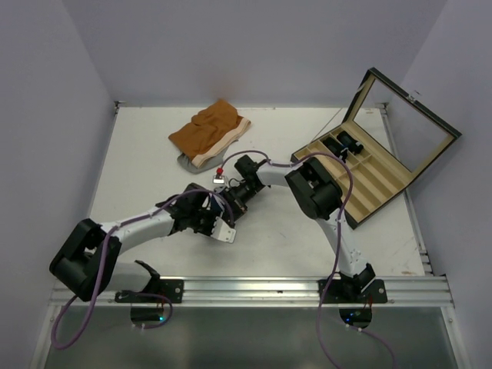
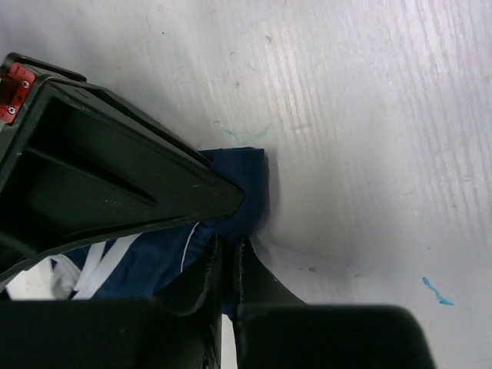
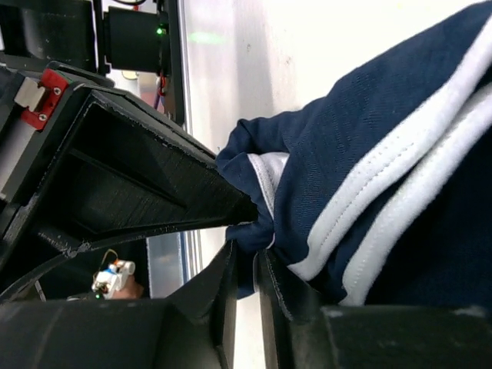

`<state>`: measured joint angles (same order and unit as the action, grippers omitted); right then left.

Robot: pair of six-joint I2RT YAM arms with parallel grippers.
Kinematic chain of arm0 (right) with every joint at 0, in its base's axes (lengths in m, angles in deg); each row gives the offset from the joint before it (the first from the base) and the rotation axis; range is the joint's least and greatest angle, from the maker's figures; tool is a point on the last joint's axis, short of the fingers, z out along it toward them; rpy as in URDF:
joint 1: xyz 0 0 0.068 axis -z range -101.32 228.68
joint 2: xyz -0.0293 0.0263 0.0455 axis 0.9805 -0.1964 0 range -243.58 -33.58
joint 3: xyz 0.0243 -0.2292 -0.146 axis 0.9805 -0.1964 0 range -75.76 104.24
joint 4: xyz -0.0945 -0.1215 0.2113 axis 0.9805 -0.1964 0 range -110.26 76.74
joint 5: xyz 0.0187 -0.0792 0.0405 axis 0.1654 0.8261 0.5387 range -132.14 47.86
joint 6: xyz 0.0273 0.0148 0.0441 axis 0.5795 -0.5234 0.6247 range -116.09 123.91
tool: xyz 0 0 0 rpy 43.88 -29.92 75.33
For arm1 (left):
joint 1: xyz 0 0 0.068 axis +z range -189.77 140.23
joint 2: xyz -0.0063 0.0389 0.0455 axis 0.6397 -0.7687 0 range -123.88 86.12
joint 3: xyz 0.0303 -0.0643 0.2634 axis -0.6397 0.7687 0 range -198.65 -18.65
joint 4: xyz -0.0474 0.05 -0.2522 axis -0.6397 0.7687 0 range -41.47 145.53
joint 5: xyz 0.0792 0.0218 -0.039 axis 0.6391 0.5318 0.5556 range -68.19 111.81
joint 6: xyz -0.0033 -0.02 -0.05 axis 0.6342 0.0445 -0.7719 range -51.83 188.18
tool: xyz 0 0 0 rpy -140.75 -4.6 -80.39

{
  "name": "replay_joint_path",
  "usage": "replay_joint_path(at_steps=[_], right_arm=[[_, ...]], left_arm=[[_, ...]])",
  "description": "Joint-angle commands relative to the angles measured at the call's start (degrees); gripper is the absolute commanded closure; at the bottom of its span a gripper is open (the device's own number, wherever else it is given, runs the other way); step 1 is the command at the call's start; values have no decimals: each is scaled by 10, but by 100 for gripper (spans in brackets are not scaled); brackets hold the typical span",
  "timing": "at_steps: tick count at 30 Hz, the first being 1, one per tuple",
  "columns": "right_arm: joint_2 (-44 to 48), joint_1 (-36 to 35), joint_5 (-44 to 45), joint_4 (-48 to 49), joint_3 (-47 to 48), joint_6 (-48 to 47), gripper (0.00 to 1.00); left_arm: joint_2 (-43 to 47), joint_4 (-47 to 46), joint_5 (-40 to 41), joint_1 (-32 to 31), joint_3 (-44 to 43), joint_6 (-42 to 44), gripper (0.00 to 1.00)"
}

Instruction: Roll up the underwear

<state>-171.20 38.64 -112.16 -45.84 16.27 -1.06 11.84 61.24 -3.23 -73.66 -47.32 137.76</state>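
Observation:
The navy-blue underwear with white trim shows in the left wrist view (image 2: 240, 181) and the right wrist view (image 3: 369, 161). In the top view it is almost wholly hidden under the two grippers, which meet at the table's middle. My left gripper (image 2: 229, 244) is shut on a corner of the navy fabric, low over the table. My right gripper (image 3: 244, 250) is shut on a bunched fold of the same fabric, next to a white-trimmed edge. In the top view the left gripper (image 1: 216, 211) and the right gripper (image 1: 231, 198) sit close together.
Orange-brown shorts (image 1: 209, 131) lie on a grey garment (image 1: 187, 163) at the back of the table. An open wooden box (image 1: 369, 181) with compartments and a raised lid (image 1: 411, 127) stands at the right, close to the right arm.

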Motion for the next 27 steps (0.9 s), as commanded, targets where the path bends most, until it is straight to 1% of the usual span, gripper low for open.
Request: replay_joint_path(at_steps=[1,3,6,8,9,10,13,15,16,17,18,19,20,21,22,23,24,26,27], right_arm=[[-9,0,95,-41,-10,-54,70],[16,7,109,-41,-17,-51,62],[43,27,125,-56,-10,-51,37],[59,50,140,-67,4,-52,32],[68,60,146,-68,8,-49,27],[88,69,153,-64,14,-46,26],[126,103,183,-65,17,-39,25],[150,130,190,-65,5,-40,25],[175,140,192,-64,-15,-40,26],[190,157,193,-65,-26,-47,27],[204,163,198,-71,-36,-61,29],[220,166,206,-82,-55,-74,31],[259,166,227,-83,-66,-99,33],[277,167,232,-85,-88,-112,36],[295,167,236,-80,-97,-118,37],[322,166,240,-74,-106,-121,37],[336,166,242,-72,-122,-125,40],[360,158,242,-72,-132,-148,44],[365,151,251,-76,-135,-158,47]], left_arm=[[-75,119,10,0,-54,-41,100],[-89,165,-11,1,-70,-45,100],[-93,217,-36,0,-85,-42,100],[-97,245,-48,1,-95,-38,100],[-100,271,-52,0,-97,-37,100],[-101,283,-56,0,-99,-36,100],[-117,324,-72,1,-113,-37,100],[-153,351,-82,3,-141,-50,100],[-171,364,-98,14,-158,-52,100],[-215,390,-107,19,-175,-59,100],[-239,406,-121,27,-218,-63,100],[-264,423,-148,49,-241,-64,100],[-315,449,-162,61,-263,-66,100],[-341,462,-174,74,-314,-78,100],[-369,475,-192,102,-339,-85,100],[-422,496,-199,115,-367,-93,100],[-448,508,-202,125,-414,-104,100],[-508,531,-208,144,-459,-120,100],[-523,537,-211,149,-478,-133,100]])
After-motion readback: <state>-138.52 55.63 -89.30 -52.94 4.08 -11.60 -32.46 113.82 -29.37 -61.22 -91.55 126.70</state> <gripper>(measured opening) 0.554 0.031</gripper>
